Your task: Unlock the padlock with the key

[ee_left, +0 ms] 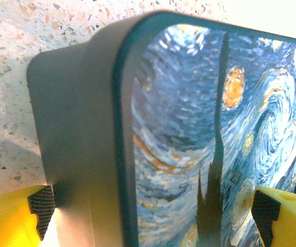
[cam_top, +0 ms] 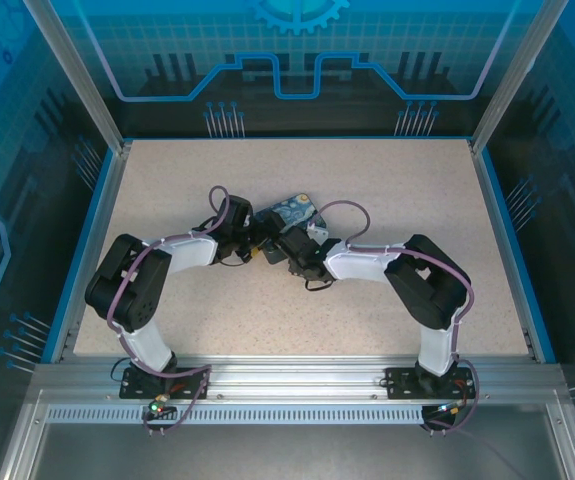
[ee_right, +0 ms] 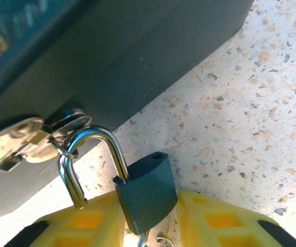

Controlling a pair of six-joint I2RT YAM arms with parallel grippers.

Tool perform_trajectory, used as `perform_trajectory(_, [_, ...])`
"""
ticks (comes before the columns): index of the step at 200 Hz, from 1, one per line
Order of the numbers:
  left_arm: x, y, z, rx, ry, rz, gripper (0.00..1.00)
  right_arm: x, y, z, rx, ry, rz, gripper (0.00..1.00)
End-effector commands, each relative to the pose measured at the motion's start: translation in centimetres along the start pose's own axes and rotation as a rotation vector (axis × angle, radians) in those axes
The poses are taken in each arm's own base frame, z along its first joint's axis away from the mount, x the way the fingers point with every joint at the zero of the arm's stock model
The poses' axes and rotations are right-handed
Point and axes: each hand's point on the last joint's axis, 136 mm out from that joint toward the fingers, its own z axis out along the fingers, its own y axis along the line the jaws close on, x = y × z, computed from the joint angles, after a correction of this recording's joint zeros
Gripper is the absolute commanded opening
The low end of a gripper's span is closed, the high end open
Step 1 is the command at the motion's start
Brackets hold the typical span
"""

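From the overhead camera I see both arms bent inward over the middle of the table (cam_top: 397,180), their wrists meeting at a flat box (cam_top: 295,210) with a blue-and-yellow swirling night-sky painting on its lid. The box lies flat on the speckled surface, a little beyond the two wrists.

On my left wrist camera the left gripper (ee_left: 153,211) has its jaws spread wide. One corner of the box sits between the yellow fingers: the dark pad (ee_left: 44,206) of one finger is right against the grey side wall, and the other pad hangs in front of the painted lid. I can't tell whether either pad actually presses on the box.

On my right wrist camera the padlock (ee_right: 148,190) is at the near grey wall of the box, just above the table, and the right gripper (ee_right: 150,224) has its fingers drawn in against the two sides of the dark blue-grey body, pinching it. The lock's bright steel shackle (ee_right: 93,136) arches up from one side of the body and hooks through a small fitting on the box wall. Its other leg ends free, out beside the body over the yellow finger, and the hole it belongs in shows empty on the top of the body.

A flat silvery piece (ee_right: 16,146) hangs by a small ring next to that fitting, too blurred for me to name. There is a glint of bright metal under the lock body at the frame's bottom edge, too little to identify
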Motion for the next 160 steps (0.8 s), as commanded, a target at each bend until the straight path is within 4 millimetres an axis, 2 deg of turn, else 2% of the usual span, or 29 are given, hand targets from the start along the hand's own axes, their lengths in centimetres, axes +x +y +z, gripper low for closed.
perform_trajectory(1, [1.1,1.7,0.4,-0.04,0.049,-0.028,0.99,0.3,0.2,0.2,-0.007,0.005,-0.02,0.29])
perform_trajectory(92, [1.3,1.9,0.4,-0.053,0.057,-0.037,0.99,-0.6,1.2,-0.8,-0.068,0.009,-0.021,0.03])
perform_trajectory(130, [2.0,2.0,0.2,-0.078,0.074,-0.066,0.99,-1.6,1.8,-1.4,-0.096,0.045,0.028,0.01])
perform_trajectory(160, [3.0,1.6,0.3,-0.096,0.081,-0.065,0.99,-2.2,0.8,-1.3,0.043,0.088,0.091,0.0])
